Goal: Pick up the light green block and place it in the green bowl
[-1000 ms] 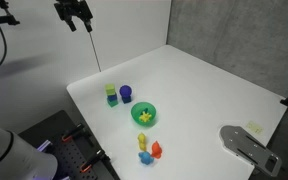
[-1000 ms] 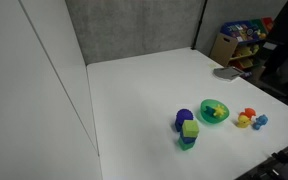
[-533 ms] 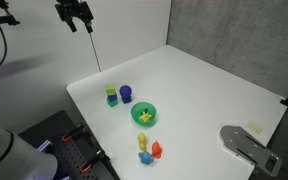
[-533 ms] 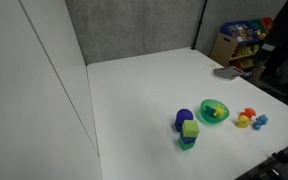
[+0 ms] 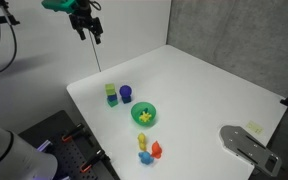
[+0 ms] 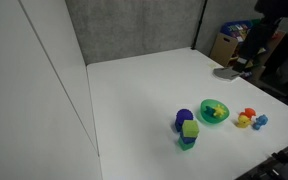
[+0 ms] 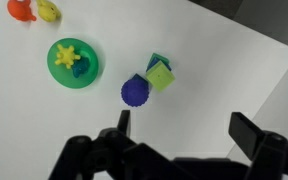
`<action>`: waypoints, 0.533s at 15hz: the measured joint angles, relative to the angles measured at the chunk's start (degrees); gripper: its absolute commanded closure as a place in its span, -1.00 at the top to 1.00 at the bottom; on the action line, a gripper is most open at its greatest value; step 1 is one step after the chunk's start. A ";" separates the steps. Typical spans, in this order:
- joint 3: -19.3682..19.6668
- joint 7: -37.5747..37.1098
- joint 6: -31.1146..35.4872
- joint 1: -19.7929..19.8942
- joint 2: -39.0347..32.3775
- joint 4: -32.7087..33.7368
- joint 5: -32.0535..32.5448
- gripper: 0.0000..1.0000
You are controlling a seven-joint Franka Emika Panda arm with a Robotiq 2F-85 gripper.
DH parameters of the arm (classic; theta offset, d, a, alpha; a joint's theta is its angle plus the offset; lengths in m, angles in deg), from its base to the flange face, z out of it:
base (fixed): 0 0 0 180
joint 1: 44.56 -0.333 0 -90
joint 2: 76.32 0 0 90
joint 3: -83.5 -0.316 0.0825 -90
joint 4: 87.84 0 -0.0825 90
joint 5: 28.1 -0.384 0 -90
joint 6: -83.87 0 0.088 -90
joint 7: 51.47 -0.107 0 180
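The light green block (image 5: 111, 90) (image 6: 190, 129) (image 7: 161, 77) sits on top of a blue block near the table's corner, next to a purple ball (image 7: 135, 91). The green bowl (image 5: 144, 114) (image 6: 215, 111) (image 7: 75, 63) stands close by and holds a yellow star-shaped piece and a small dark piece. My gripper (image 5: 88, 24) (image 7: 184, 125) hangs high above the table, open and empty, well away from the block. In an exterior view the arm shows only at the top right edge (image 6: 269, 8).
The white table (image 5: 214, 90) has a red piece (image 5: 156, 150) and a yellow piece (image 5: 143, 141) past the bowl. A grey flat object (image 5: 246, 145) lies at a far corner. Grey panels stand behind the table. A shelf of toys (image 6: 239, 40) stands beyond it.
My gripper has moved a little to the right and slightly down in the exterior view, with more of the arm now showing. The blocks and bowl have not moved.
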 measured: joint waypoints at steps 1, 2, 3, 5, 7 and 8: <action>0.42 0.00 1.28 0.00 -0.92 -0.74 -0.94 1.00; 0.75 0.00 2.67 0.00 -1.76 -1.63 -1.86 1.00; 1.00 0.00 4.32 0.01 -2.62 -2.78 -2.57 1.00; 1.23 -0.16 8.48 0.03 -4.33 -5.57 -3.29 1.00; 1.22 -1.32 13.53 0.03 -6.08 -8.63 -3.33 1.00; 1.17 -2.12 16.33 0.03 -7.08 -10.18 -3.29 1.00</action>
